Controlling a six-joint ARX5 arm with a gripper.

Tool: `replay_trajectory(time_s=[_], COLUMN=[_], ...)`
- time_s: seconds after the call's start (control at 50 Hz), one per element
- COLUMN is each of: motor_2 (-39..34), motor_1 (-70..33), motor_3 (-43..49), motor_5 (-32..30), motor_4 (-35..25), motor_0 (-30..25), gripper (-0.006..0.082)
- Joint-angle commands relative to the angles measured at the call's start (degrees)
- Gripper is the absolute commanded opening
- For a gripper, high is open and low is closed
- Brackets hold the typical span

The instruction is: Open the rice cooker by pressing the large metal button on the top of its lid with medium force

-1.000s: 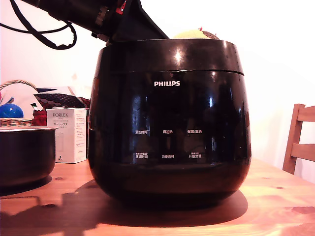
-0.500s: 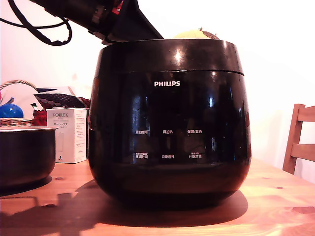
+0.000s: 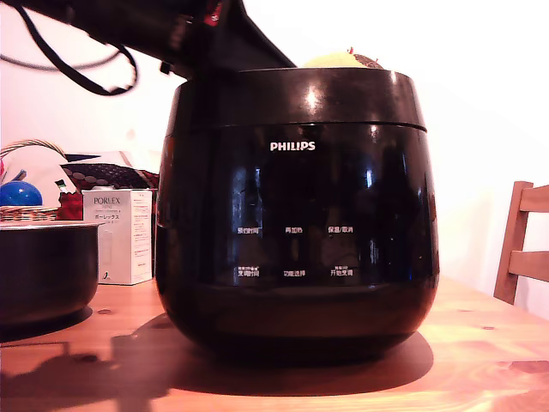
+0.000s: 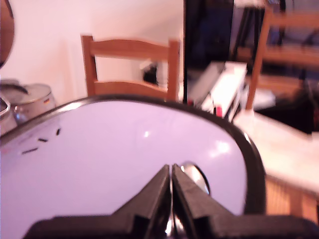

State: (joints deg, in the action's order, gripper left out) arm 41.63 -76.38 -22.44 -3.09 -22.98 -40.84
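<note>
So far the lid (image 3: 296, 94) is shut: in the exterior view it sits flush on the cooker (image 3: 296, 215), the seam between them an even line with no gap. The cooker stands in the middle of the wooden counter (image 3: 480, 343), filling most of that view, with a smaller dark pot (image 3: 43, 270) well apart at the left, a white box (image 3: 120, 236) behind it, and a chair (image 3: 521, 240) far off at the right.

Over the cooker's top, toward the exterior view's left, the arm (image 3: 129, 21) reaches in, but the lid's rim hides where it ends. The wrist view fills that in: the tool (image 4: 171, 172) has its two dark fingers (image 4: 154, 194) pressed together, nothing between them, and its tip lies low over the pale glossy lid top, just beside a small shiny metal button (image 4: 196, 175). Whether the tip touches the button or the lid, I cannot tell.

By my reading, the approach is done and the press itself is left; the lid has not sprung.
</note>
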Motion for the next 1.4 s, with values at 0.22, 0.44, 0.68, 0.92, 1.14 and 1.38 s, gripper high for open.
replay_trajectory(time_s=[0.22,0.44,0.68,0.92,1.14,1.38], motor_2=[-4.7,-4.7,-4.7,-4.7,-4.7,-4.7], motor_1=[0.3,6.4,13.9,20.3,25.2,29.4], motor_3=[-3.3,-2.8,-0.1,5.5,9.5,14.5], motor_5=[2.2,2.0,1.1,-2.1,-3.4,-3.4], motor_4=[8.6,14.8,23.1,31.7,36.3,37.4], motor_0=[0.1,0.9,1.1,1.8,4.5,9.5], gripper=[-0.0022,-0.0022,-0.0022,-0.0022,-0.0022,-0.0022])
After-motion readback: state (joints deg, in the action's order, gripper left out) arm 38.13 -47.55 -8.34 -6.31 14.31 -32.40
